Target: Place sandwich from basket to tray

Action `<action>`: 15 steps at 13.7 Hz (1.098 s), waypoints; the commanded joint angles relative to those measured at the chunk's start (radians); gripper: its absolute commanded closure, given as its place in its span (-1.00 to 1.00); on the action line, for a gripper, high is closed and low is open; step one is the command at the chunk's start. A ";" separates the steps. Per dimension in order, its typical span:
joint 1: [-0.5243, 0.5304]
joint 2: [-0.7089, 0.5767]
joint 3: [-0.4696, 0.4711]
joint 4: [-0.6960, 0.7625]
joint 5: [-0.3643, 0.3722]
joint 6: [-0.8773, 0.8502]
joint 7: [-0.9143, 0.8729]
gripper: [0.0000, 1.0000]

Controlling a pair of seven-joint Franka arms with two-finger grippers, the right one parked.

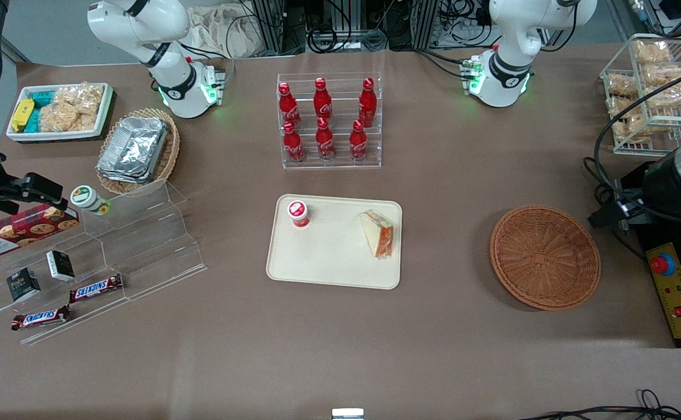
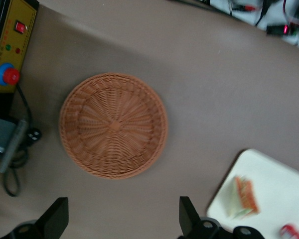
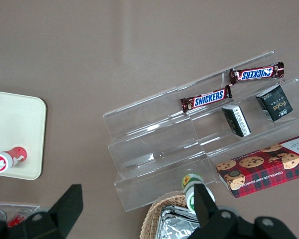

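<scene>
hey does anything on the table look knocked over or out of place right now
Mostly tidy. The green-lidded jar on the clear acrylic shelf stands upright. The sandwich sits on the tray, the basket holds nothing, and the gripper hangs open above the table beside it.

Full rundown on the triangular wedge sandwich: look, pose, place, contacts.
The triangular wedge sandwich has pale bread with orange-red filling along its cut edge. It rests on the cream-beige rectangular plastic tray, near the rim toward the working arm's end, apart from the red-and-white capped bottle lying there. The round reddish-brown wicker basket holds nothing. The left gripper hangs open above the table beside the basket, touching nothing.
</scene>
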 commanded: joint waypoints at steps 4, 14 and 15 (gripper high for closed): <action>0.102 -0.267 -0.046 -0.410 0.008 0.225 0.230 -1.00; 0.179 -0.329 -0.131 -0.480 0.009 0.271 0.217 -1.00; 0.173 -0.317 -0.134 -0.463 0.021 0.270 0.230 -1.00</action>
